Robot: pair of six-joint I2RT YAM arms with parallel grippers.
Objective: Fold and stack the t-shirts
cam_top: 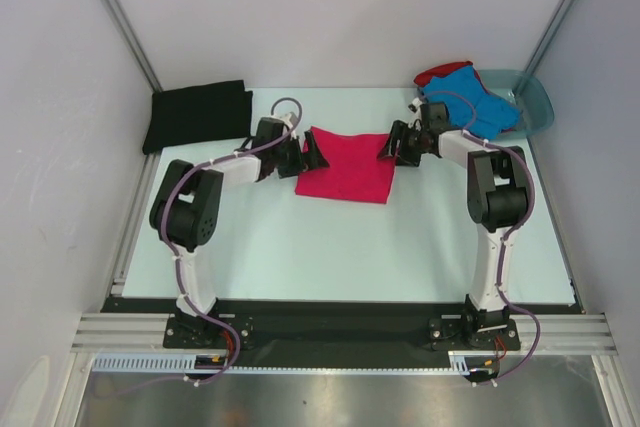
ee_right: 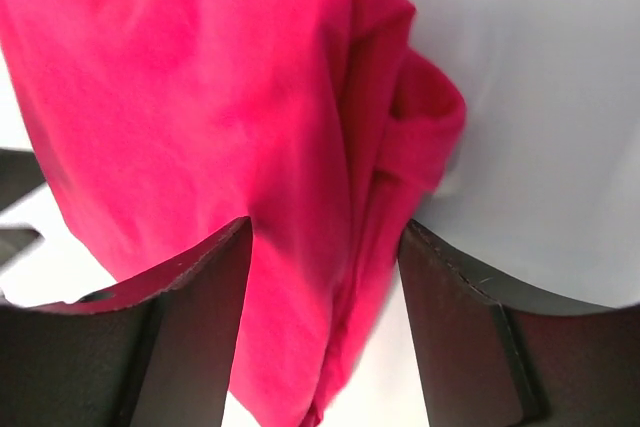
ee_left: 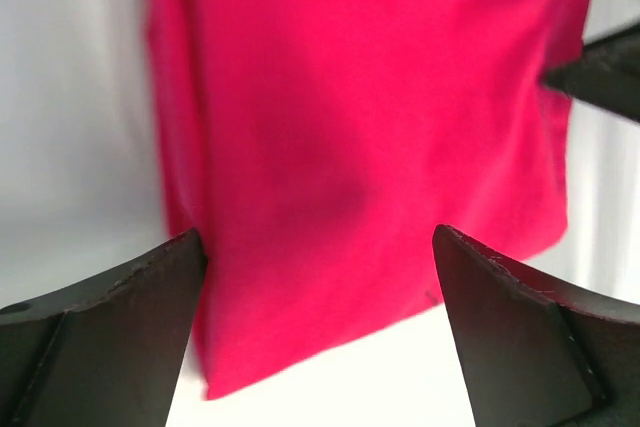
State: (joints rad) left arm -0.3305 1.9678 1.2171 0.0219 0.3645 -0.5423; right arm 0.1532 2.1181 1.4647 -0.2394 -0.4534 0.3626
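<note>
The pink t-shirt lies folded into a flat, nearly square panel at the middle of the bench. Its slightly longer axis runs from 9 to 3 o'clock, with the 3 o'clock end turned a little towards the near edge. The folds hide the neckline, so I cannot tell which way the collar points. The left gripper is about midway along the shirt's edge towards 9 o'clock, its jaws wide apart and holding nothing, with the cloth spread just beyond the tips. The right gripper is at the corner towards 2 o'clock, its jaws also apart. A rumpled fold of the pink cloth hangs loosely in the gap, brushing one finger and clear of the other. The black t-shirt lies folded flat towards 10 o'clock, well apart from the pink one. Towards 2 o'clock is a translucent teal basin, and the crumpled blue t-shirt spills over its rim. The red t-shirt is bunched behind the blue one.
</note>
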